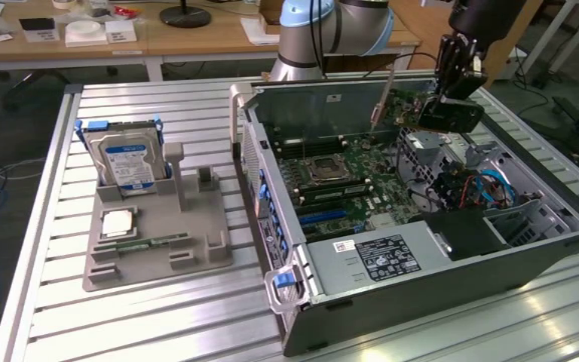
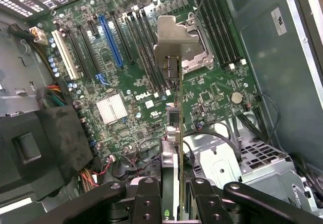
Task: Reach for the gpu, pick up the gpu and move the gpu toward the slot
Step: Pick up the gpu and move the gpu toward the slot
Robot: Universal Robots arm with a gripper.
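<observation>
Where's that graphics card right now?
The gpu is held in the robot's hand, in the air above the open computer case, at its far corner on the exterior view's right.

Open computer case [image 1: 451,279], upright hard drive [image 1: 127,162], grey holder tray [image 1: 154,253]

The robot arm [image 1: 315,30] is thick and round, with shiny silver tubes and a pale blue cap on its joint. A thin black cable runs down the front of it. The wrist part [image 1: 461,45] is black and boxy. The gripper [image 2: 177,204] is made of black metal bars joined with round silver screws, maybe four bars in all.
</observation>
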